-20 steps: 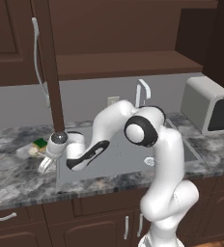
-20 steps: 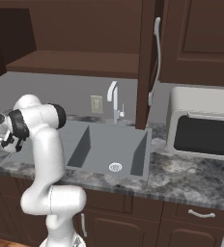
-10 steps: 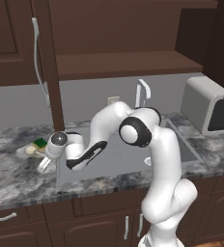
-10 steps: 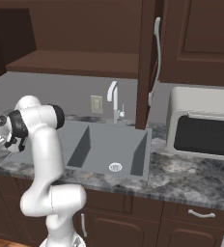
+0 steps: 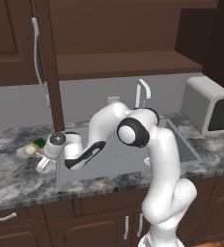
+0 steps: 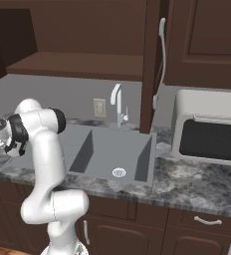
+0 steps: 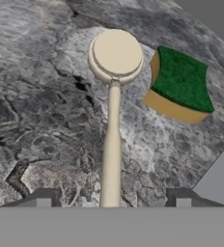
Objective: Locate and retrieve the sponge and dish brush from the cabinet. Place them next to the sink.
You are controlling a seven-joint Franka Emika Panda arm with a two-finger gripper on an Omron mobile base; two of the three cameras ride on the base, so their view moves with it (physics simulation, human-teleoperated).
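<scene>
Fingers (image 7: 111,198) now parted off dish brush (image 7: 113,96), sponge (image 7: 179,84) beside it, sink (image 6: 112,152) holding nothing.

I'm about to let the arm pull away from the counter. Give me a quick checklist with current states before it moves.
1. Hand open, fingers apart on either side of the handle: ok.
2. Dish brush lying on the stone counter: ok.
3. Sponge on the counter, green side up, beside the brush head and apart from it: ok.
4. Both items next to the sink, on the counter at its left: ok.
5. Fingers fully clear of the brush handle: ok.
</scene>
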